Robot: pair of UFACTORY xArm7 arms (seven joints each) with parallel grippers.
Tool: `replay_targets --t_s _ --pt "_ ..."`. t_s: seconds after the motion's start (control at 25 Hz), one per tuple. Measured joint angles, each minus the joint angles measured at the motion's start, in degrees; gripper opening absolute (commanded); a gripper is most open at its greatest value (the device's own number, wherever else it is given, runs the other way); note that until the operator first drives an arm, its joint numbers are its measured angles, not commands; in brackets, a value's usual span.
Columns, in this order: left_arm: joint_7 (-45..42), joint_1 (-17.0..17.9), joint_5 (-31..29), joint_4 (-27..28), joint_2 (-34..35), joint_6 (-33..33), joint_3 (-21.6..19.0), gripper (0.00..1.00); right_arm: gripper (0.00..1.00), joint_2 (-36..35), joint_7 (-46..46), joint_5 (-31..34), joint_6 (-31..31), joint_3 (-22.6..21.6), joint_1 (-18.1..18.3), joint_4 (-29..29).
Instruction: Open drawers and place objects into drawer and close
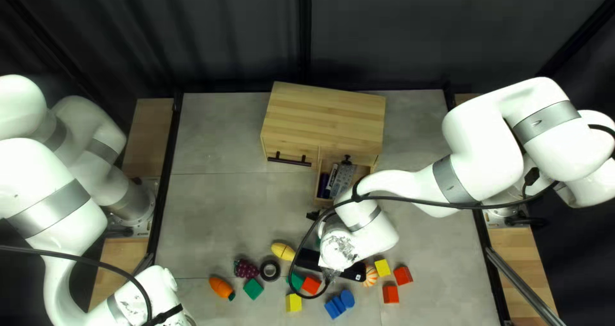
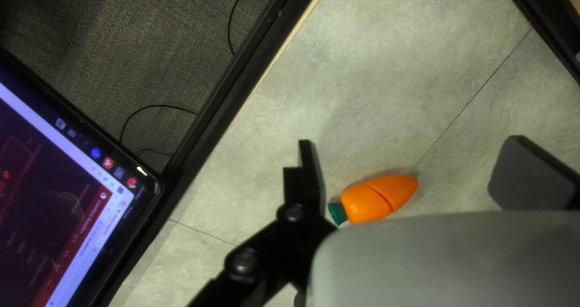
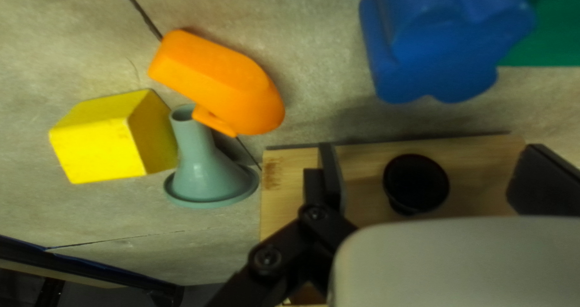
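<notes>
A wooden cabinet (image 1: pixel 327 116) stands near the table's far edge. Its right drawer (image 1: pixel 317 186) is pulled out, holding markers (image 1: pixel 331 180) and a grey item (image 1: pixel 344 174); the left one is closed. My right gripper (image 1: pixel 339 249) is mostly hidden under its wrist, nearer the table's front than the drawer. In its wrist view, the right gripper (image 3: pixel 432 177) is open above a wooden surface (image 3: pixel 362 156) with a round black thing (image 3: pixel 417 183). My left gripper (image 1: pixel 160 300) is low at the left; its wrist view shows the left gripper (image 2: pixel 411 168) open, an orange carrot (image 2: pixel 377 199) between and below its fingers.
Toy food, a black ring (image 1: pixel 270 271) and several coloured blocks (image 1: pixel 293 303) lie along the near side. Beside the right gripper are a yellow block (image 3: pixel 109 138), a teal funnel-shaped piece (image 3: pixel 205 168), an orange piece (image 3: pixel 220 83) and a blue one (image 3: pixel 441 41). A screen (image 2: pixel 54 204) adjoins the table edge.
</notes>
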State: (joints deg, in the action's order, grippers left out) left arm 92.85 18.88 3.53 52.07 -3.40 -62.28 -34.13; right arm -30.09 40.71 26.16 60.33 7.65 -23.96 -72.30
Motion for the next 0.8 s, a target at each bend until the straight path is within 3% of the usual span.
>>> replay_targets --t_s 0.8 --pt "0.0 0.0 0.0 0.0 0.0 0.0 0.0 1.0 1.0 2.39 0.42 1.57 -1.91 0.41 0.19 3.74"
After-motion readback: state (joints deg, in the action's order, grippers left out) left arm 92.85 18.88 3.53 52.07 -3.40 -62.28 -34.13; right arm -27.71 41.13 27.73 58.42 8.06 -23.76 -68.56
